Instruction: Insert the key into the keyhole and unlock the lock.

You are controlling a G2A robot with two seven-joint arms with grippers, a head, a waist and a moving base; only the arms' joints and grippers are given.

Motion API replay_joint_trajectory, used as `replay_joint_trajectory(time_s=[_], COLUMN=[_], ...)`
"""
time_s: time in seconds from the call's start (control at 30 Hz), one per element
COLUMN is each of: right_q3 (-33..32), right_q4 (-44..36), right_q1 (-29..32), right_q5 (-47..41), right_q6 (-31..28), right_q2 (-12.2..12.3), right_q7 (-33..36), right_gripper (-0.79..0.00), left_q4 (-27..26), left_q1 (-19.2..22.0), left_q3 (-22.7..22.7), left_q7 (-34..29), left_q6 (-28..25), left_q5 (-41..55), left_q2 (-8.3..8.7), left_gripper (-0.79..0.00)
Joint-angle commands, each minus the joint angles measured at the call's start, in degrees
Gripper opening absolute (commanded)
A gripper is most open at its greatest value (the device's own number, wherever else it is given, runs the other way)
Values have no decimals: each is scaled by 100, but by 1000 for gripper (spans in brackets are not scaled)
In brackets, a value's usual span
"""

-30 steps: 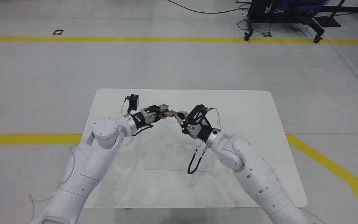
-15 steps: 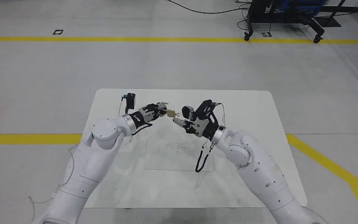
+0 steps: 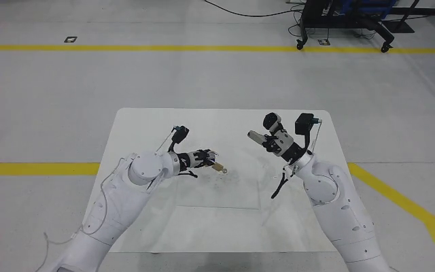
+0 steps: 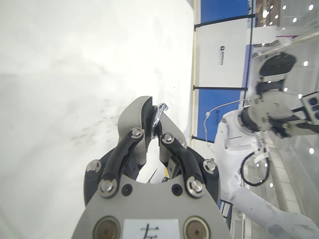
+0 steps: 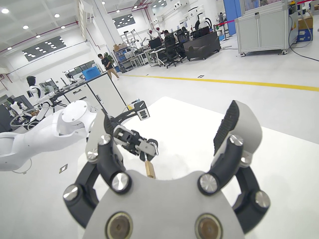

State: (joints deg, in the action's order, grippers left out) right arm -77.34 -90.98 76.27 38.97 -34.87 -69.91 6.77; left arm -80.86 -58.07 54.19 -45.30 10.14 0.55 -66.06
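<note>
L arm: left gripper is low over the table, near the middle, clamped on the lock. In the left wrist view the pads pinch the chrome shackle edge-on. In the right wrist view the brass body hangs under that gripper, tilted a bit, just above the tabletop and, as far as I can see, not resting on it.

R arm: right gripper is raised and well apart from the lock, off to the right side of the table. Its fingers are spread wide w/ nothing between them, so it holds no key.

Where's the key? I can't say for sure. The top view shows a tiny speck at the lock's free end, which could be the key sitting in the keyhole, but it's too small to call. In the right wrist view the lock's lower end is cut off by that gripper's own palm, so no help there.

Progress, my read: the lock is picked up and held steady, so that part is done. With the R hand empty and no key lying on the table, insertion is prob done and the key left in the body, but that's unconfirmed. I also can't tell whether the shackle has popped, since the L pads cover the joint.

What's left: verify the key is seated, turn it if it's not yet turned, and check the shackle releases. I'd want a closer look before calling it.
</note>
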Motion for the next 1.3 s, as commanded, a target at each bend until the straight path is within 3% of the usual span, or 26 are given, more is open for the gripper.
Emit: replay_joint_trajectory(time_s=[0.0,0.47,0.53,0.7,0.73,0.77,0.8,0.87,0.9,1.13,1.27], right_q3=[3,3,3,3,3,3,3,3,3,3,3], right_q4=[1,1,1,1,1,1,1,1,1,1,1], right_q1=[-1,-1,-1,-1,-1,-1,-1,-1,-1,-1,-1], right_q5=[2,2,2,2,2,2,2,2,2,2,2], right_q6=[2,2,2,2,2,2,2,2,2,2,2], right_q2=[0,0,0,0,0,0,0,0,0,0,0], right_q7=[0,0,0,0,0,0,0,0,0,0,0], right_gripper=[0,0,0,0,0,0,0,0,0,0,0], left_q4=[-7,189,206,211,207,197,188,173,167,14,-284], left_q1=[21,207,218,227,219,212,203,187,177,62,-134], left_q3=[-144,-551,-551,-506,-503,-495,-480,-449,-432,-230,-73], left_q7=[-111,-427,-427,-361,-345,-321,-292,-252,-246,63,784], left_q6=[64,442,464,446,442,420,390,326,294,-85,-882], left_q5=[-101,-685,-735,-807,-832,-851,-858,-886,-897,-970,-1329], left_q2=[-20,-95,-96,-95,-95,-94,-93,-88,-84,-50,-11], left_gripper=[-785,-785,-551,-397,-308,-283,-154,-31,-3,0,0])
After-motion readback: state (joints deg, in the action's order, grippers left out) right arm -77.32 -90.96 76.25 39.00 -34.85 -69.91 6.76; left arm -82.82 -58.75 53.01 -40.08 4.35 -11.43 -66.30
